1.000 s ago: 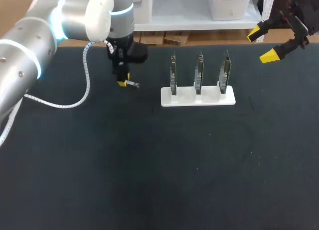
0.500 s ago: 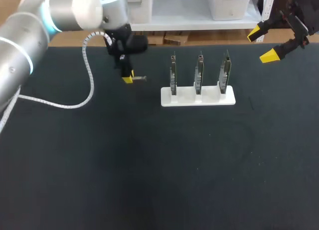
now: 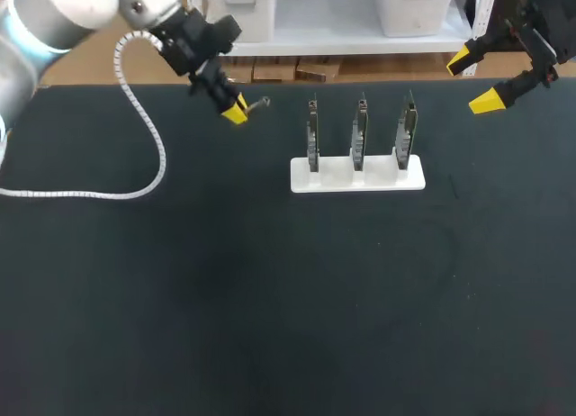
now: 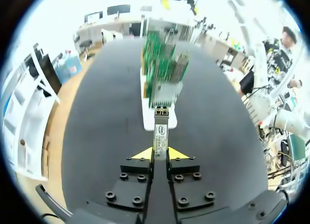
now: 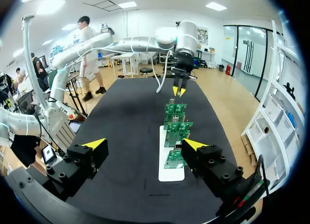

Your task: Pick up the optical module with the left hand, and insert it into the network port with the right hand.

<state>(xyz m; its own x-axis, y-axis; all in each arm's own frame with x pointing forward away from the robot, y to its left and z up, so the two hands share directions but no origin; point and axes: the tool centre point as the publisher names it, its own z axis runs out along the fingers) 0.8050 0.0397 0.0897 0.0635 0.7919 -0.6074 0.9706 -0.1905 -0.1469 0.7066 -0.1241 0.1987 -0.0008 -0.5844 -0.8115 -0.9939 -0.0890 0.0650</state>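
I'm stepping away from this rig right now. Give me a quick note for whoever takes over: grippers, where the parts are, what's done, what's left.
Left gripper: shut on the module, held off the table beside the stand, pointing at the boards.
Right gripper: open and empty, at the table's far right corner.
The three boards stand upright in the white stand; the module is not plugged into any of them.
Done: pickup with the left.
Left: pass the module to the right gripper, then insert it into a board.
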